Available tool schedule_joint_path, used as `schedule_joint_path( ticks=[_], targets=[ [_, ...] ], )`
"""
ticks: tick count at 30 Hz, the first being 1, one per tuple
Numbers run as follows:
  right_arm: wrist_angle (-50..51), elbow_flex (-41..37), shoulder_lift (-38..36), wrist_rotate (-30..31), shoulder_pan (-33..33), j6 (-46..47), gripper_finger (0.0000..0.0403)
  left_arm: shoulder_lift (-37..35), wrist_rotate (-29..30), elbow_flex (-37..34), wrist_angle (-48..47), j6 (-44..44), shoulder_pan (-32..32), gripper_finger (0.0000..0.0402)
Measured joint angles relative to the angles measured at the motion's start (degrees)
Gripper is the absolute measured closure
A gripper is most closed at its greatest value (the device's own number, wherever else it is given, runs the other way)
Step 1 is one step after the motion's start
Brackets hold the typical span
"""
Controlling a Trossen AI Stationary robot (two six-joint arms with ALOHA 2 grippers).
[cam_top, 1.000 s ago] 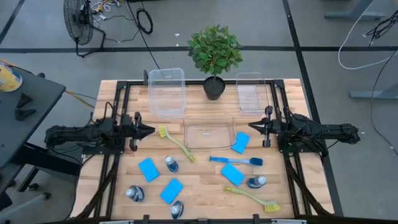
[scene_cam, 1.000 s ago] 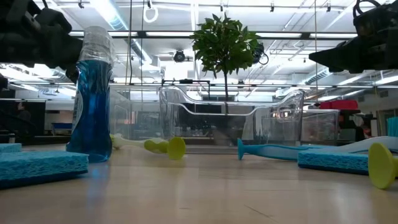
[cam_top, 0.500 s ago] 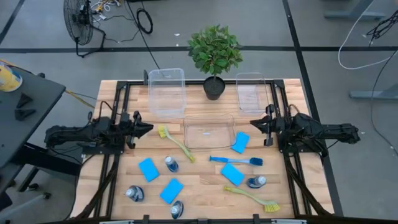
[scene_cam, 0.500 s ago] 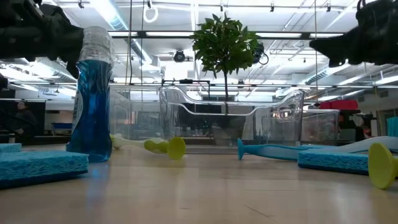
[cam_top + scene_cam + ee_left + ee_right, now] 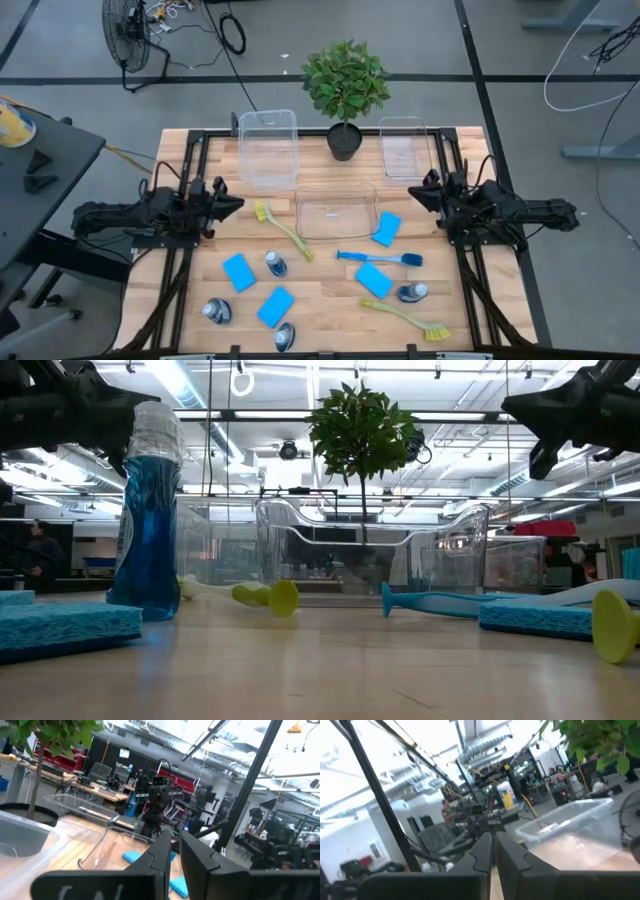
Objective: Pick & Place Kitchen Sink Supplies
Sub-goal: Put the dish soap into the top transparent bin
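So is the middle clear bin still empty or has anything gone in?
Empty: the middle bin holds nothing; a sponge lies just outside its corner.

My high camera hangs well above the table (image 5: 330, 310) and looks straight down, taking in all four edges, both my arms and the floor around, while my low camera sits on the tabletop at the near edge and looks level across it into the room, so close that a blue-liquid bottle (image 5: 148, 520) and a sponge (image 5: 65, 625) loom large. Both show the potted plant (image 5: 345, 85) at the far edge and the clear bin (image 5: 370, 550) before it. My wrist cameras look out past their own fingers, tilted up, across the table toward each other, each catching plant leaves and a clear bin.
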State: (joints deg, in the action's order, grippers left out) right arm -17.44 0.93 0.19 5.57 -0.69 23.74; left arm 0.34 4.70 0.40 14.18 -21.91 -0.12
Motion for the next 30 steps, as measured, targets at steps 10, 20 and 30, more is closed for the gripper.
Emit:
schedule_joint_path(
  ticks=[10, 20, 30],
  targets=[
    [-8.42, 0.00, -0.02, 5.53, 0.00, 9.87, 0.0398, 0.02, -0.41, 2.74, 6.93, 0.70, 0.00, 0.0370],
    [-13.05, 0.48, 0.00, 6.05, 0.00, 9.88, 0.0401, 0.04, 2.15, 17.67, -12.56, 0.56, 0.00, 0.0397],
    [-4.36, 10.22, 0.93, 6.01, 0.00, 7.22, 0.0402, 0.04, 1.22, 31.55, -25.11, 2.62, 0.00, 0.0399]
  ],
)
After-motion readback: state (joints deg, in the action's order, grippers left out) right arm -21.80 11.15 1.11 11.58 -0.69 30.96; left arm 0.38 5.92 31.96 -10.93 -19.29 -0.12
